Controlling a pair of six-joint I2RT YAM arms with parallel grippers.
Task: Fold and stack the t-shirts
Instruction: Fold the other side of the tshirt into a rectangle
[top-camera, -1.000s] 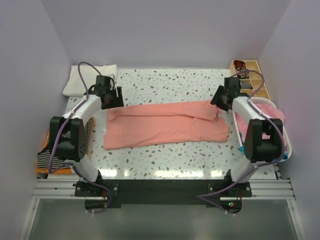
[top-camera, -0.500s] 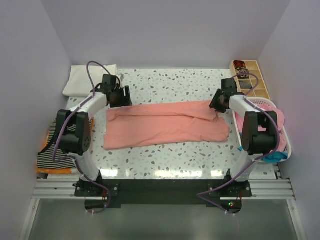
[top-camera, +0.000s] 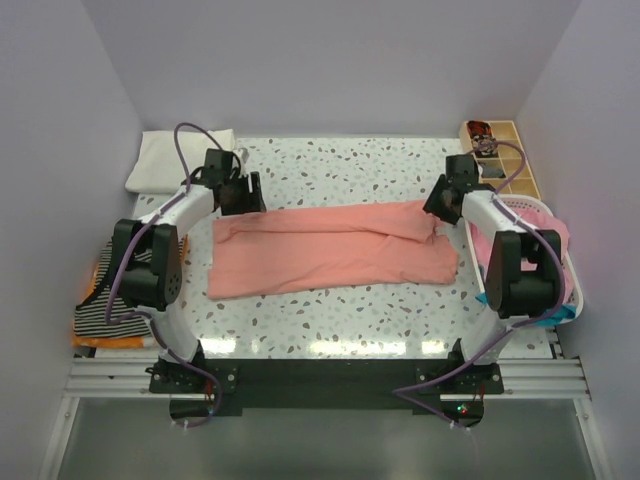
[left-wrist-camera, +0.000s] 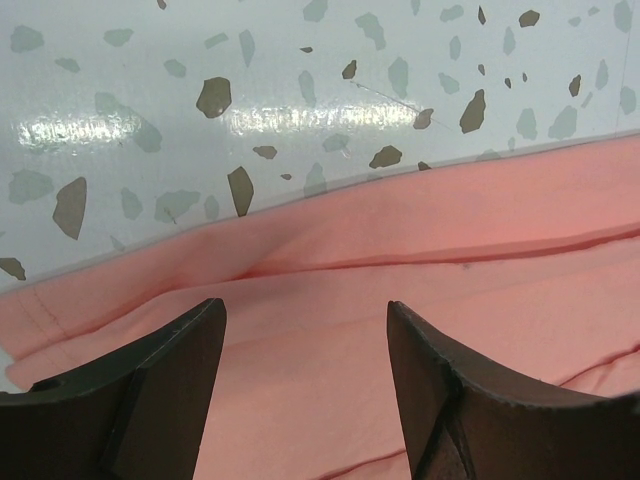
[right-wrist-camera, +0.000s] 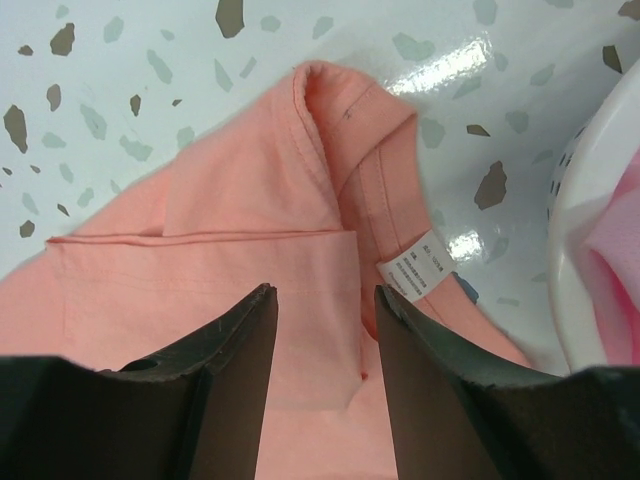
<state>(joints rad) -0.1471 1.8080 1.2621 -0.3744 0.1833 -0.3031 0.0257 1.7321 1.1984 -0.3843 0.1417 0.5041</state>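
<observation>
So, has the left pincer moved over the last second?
Yes. The left pincer shifted rightward in the top view, away from the folded white cloth at the far-left corner, toward the edge of the salmon t-shirt, jaws open.

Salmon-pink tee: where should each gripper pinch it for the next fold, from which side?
Likely the two far corners of the salmon-pink t-shirt, from above. It lies flat as a long band; the left gripper is open over the far left edge, the right gripper open over the end by the neck label.
</observation>
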